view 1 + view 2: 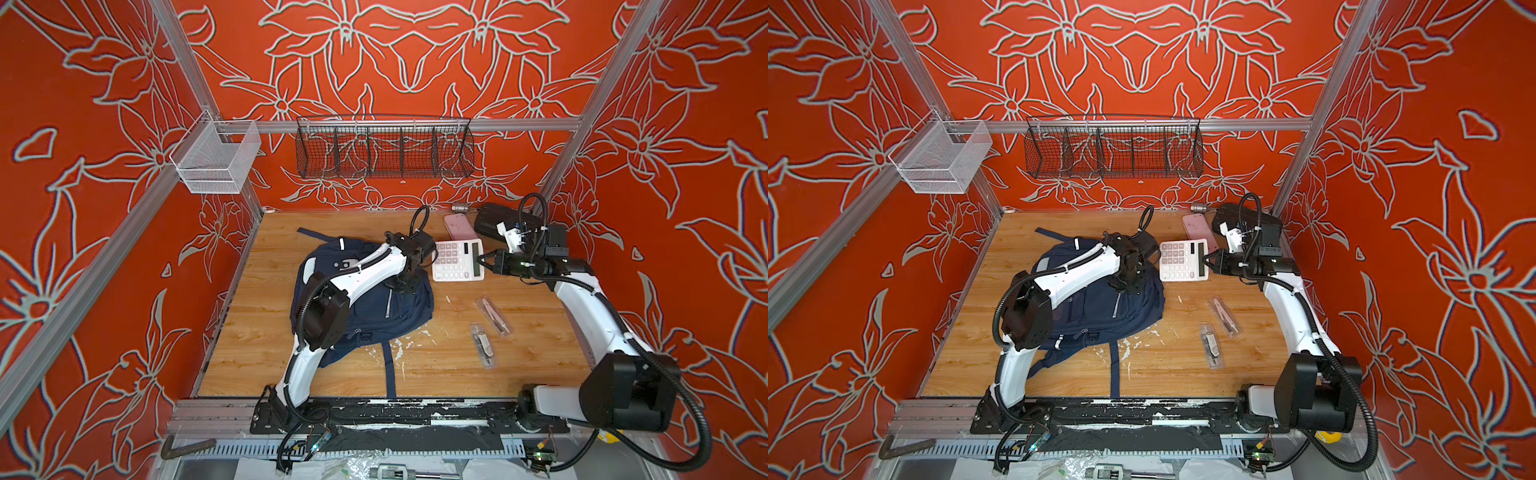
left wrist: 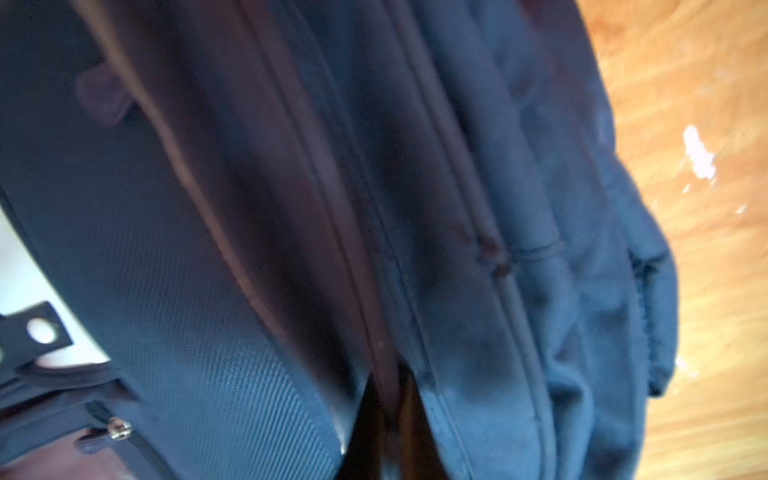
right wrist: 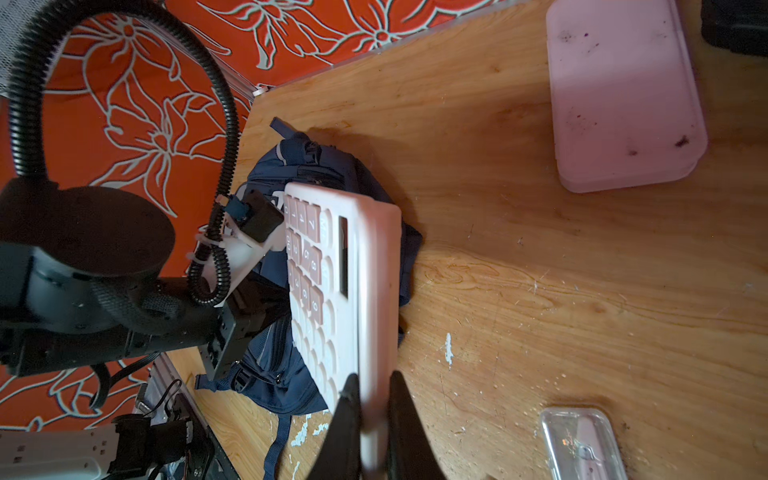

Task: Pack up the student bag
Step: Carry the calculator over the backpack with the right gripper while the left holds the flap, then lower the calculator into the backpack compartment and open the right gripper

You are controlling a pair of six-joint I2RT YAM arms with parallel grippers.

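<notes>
student bag [image 1: 365, 307]: big navy fabric backpack with a white patch near the top, thin silver reflective stripes and front zip pockets. it lies flat, front up, on the left-centre of the wooden table [image 1: 270, 332], under the left arm. one navy strap trails toward the near edge, and another pokes out at the far end. the left wrist view shows blurred navy fabric with zip seams running across [image 2: 249, 249].

left gripper [image 1: 395, 286] is down on the bag's right side, near the calculator. its dark fingers [image 2: 361, 449] are closed together right at a zip seam. cannot tell if fabric or a zip pull is pinched.

right gripper [image 3: 376, 419] has its fingers narrow, clamped on the display-side edge of a white calculator [image 1: 457, 259] with pinkish keys, just right of the bag. cannot tell if it is off the table.

behind it are a pink case [image 1: 459, 226] and a black ribbed hard case [image 1: 494, 220]. two clear packets [image 1: 494, 316] [image 1: 482, 345] lie right of the bag, nearer the front.
</notes>
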